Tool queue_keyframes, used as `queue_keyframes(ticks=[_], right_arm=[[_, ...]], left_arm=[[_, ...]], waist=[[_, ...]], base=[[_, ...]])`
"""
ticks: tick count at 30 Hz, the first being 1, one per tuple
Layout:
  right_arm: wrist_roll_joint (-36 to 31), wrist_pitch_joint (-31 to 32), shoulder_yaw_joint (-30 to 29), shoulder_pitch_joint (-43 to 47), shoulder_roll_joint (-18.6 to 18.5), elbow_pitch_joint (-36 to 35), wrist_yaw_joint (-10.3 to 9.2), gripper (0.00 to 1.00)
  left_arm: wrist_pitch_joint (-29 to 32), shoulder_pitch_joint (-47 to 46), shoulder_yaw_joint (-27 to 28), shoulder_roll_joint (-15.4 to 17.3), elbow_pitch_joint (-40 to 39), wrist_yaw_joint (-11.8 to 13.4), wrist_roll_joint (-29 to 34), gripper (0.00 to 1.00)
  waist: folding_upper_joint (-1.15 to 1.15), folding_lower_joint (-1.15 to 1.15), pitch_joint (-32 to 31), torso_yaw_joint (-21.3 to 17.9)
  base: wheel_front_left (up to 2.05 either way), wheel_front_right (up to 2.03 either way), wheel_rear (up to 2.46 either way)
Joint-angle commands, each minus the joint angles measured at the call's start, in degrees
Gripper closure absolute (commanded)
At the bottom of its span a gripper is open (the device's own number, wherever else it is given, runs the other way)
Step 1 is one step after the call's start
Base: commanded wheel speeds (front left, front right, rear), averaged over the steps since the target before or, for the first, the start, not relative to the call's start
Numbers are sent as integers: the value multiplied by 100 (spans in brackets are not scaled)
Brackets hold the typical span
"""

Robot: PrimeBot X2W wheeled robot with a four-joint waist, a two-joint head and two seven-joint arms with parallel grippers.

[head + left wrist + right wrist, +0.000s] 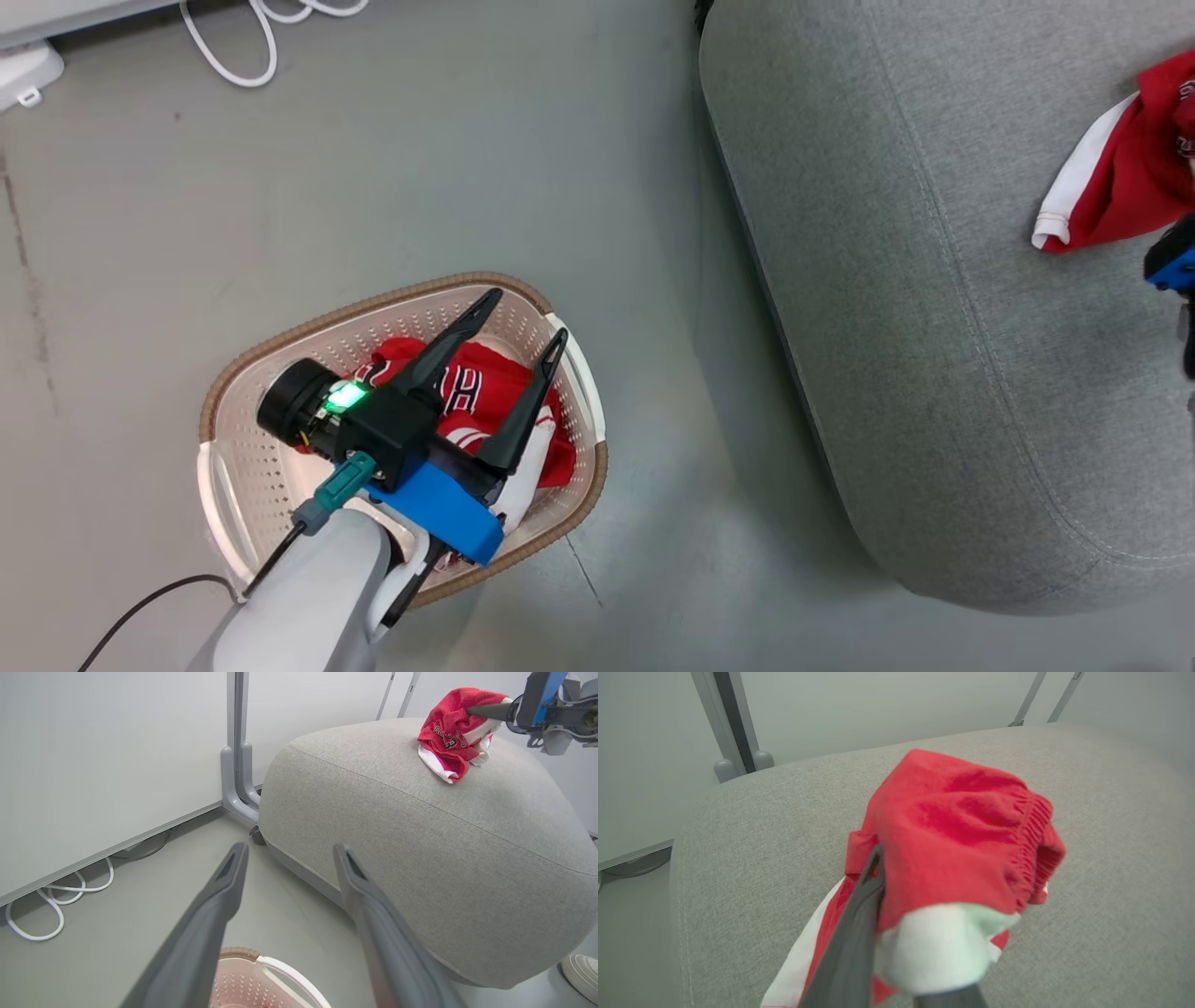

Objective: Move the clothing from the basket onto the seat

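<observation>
Saw a red jersey point(471, 392) bunched in the bottom of the basket point(373, 303), straight beneath the left gripper point(528, 314). Judged that arm the nearer by far: poised above the basket on the floor, with fingers aimed across it toward the seat point(934, 327) rather than down into the cloth. Made out no sure long axis in the crumpled heap, though seemed to run crosswise to the fingers. Judged the coming move to need a tilt downward and a drop into the pile before any closing. Noted those jaws spread as wide as could be, holding nothing and touching nothing. Found the right gripper point(472, 710) well apart from the basket, over the seat, jaws pressed together and pinching red shorts point(962, 826) with white trim, with the lower folds lying on the grey cushion top. Counted one piece across to the seat but not yet let go, and one left in the basket.
</observation>
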Motion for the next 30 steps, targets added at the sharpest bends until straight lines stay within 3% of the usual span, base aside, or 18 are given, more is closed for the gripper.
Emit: queue_keyframes(ticks=[1, 8, 19, 30], right_arm=[[-54, -51, 0, 57, 53, 28, -2, 0], [-346, -128, 105, 315, 151, 125, -2, 0], [-643, -182, 662, 1242, 345, -138, -2, 0], [-39, -185, 1471, 2989, 809, -2046, -2, 0]], left_arm=[[-20, 80, 59, 6, 0, 39, -29, 0], [-20, 423, 307, -175, 11, 87, -115, 0], [-20, 1380, 886, -558, 187, 64, -180, 0], [-21, 2258, 1653, -792, 258, 124, -50, 0]], waist=[[0, 0, -67, -14], [0, 0, -581, 13], [0, 0, -1966, 252], [0, 0, -2797, 806]], base=[[0, 0, 0], [0, 0, 0], [0, 0, 0], [0, 0, 0]])
